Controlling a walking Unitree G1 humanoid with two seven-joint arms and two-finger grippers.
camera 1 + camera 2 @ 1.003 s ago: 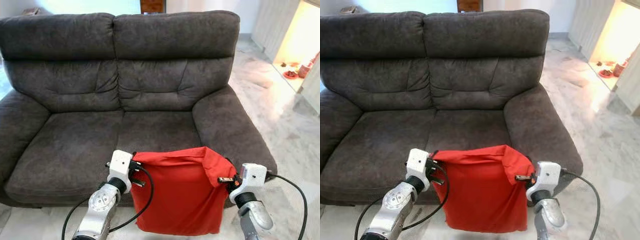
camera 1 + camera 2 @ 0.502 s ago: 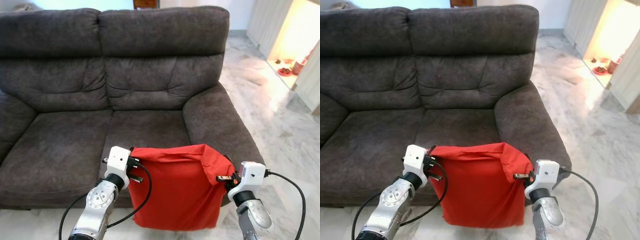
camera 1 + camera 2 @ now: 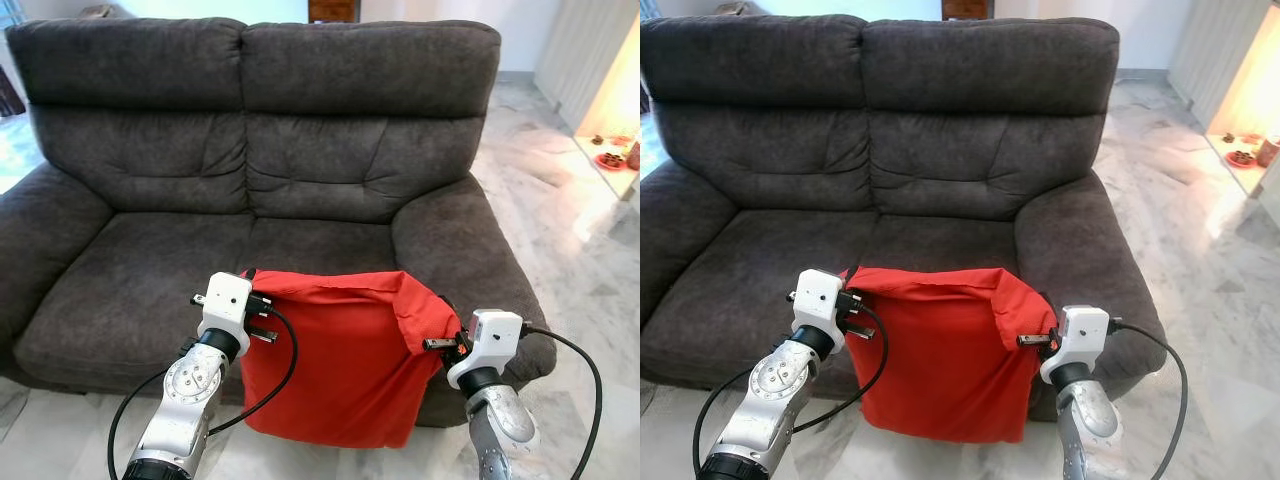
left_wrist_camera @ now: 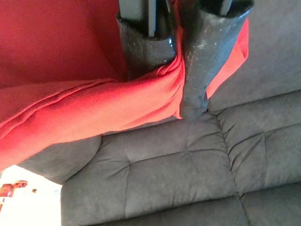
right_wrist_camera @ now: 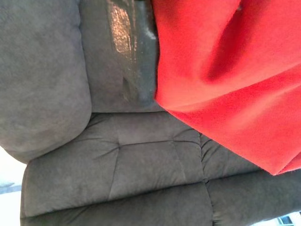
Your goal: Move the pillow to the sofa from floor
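My left gripper [image 4: 176,70] and right gripper [image 3: 440,343] pinch the pillow's [image 3: 335,375] top corners; the sofa [image 3: 150,290] seat lies straight ahead.

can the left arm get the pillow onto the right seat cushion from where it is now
Probably yes. The left gripper already pinches the red pillow at its top corner, held before the sofa, and nothing lies on the seat cushion ahead.
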